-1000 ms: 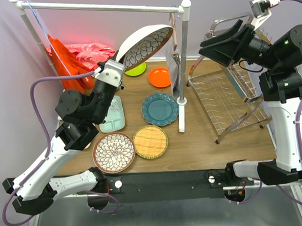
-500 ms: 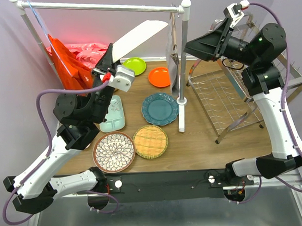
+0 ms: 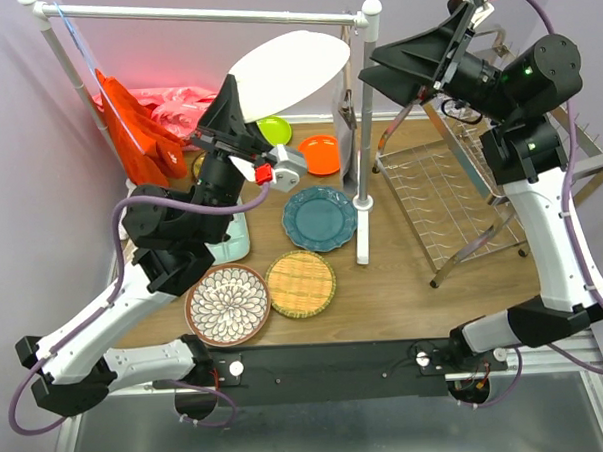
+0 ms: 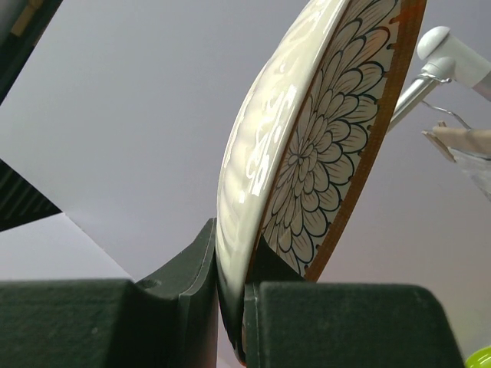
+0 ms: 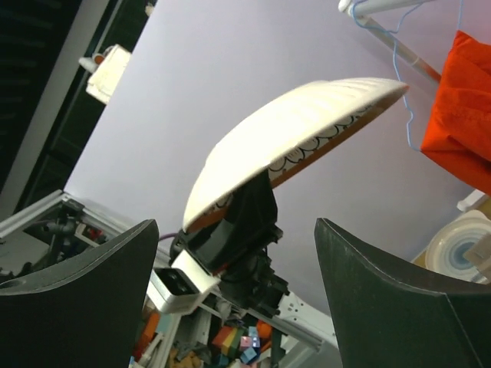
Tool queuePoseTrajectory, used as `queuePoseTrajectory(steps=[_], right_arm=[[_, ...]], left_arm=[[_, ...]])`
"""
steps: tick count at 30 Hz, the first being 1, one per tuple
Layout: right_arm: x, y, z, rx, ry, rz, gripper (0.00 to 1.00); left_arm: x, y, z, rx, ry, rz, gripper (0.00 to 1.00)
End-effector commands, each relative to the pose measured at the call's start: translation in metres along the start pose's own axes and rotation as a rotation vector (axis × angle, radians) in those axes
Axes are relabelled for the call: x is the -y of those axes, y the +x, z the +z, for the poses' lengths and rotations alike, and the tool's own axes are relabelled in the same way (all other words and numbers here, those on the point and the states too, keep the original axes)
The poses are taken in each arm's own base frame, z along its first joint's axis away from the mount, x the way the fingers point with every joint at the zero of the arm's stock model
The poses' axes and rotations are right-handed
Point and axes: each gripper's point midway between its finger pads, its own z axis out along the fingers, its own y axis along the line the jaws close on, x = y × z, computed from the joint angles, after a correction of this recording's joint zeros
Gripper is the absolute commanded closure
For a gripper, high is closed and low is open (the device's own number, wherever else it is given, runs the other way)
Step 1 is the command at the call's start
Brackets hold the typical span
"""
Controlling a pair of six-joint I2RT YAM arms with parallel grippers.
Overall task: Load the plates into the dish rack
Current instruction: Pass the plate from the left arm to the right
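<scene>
My left gripper (image 3: 232, 111) is shut on the rim of a brown-rimmed white floral plate (image 3: 287, 70) and holds it high above the table, pale underside up. The left wrist view shows that plate (image 4: 307, 153) pinched on edge between the two pads (image 4: 230, 307). My right gripper (image 3: 369, 65) hangs open to the plate's right, jaws turned toward it but apart from it; the plate (image 5: 284, 138) shows beyond the open gripper (image 5: 236, 226). The chrome wire dish rack (image 3: 451, 199) stands at the right. On the table lie a second floral plate (image 3: 228, 304), a woven yellow (image 3: 300, 283), a teal (image 3: 320, 218), an orange (image 3: 320, 153) and a lime green plate (image 3: 274, 130).
A white pipe rail (image 3: 202, 12) crosses the back, and its upright post (image 3: 364, 143) stands between the plates and the rack. Red and pink cloths (image 3: 137, 123) hang at the back left. A mint tray (image 3: 232, 234) lies partly under my left arm.
My left arm has rolled the plate over, from patterned face showing to underside up, and raised it a little. My right arm has swung up and left toward it, jaws staying open.
</scene>
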Motion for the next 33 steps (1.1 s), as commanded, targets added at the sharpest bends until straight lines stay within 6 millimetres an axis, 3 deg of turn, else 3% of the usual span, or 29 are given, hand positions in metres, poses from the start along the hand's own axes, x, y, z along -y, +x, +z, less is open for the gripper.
queuePoseTrajectory(steps=[1,10,19,24,33], right_arm=[[-0.016,-0.014,0.012,0.052,-0.036,0.067,0.10],[0.000,-0.009,0.030,0.037,0.010,0.196,0.12],[-0.025,-0.013,0.039,0.039,-0.044,0.250,0.14],[-0.024,-0.014,0.040,0.042,-0.040,0.295,0.22],[-0.033,-0.015,0.043,0.067,-0.045,0.393,0.39]], left_arm=[[-0.061,-0.028,-0.001,0.098,-0.188,-0.015,1.00],[-0.066,-0.048,0.012,0.120,-0.201,0.019,1.00],[-0.062,-0.044,0.017,0.069,-0.200,0.123,1.00],[-0.069,-0.043,0.016,0.052,-0.231,0.156,1.00],[-0.064,-0.044,0.021,0.051,-0.224,0.170,1.00]])
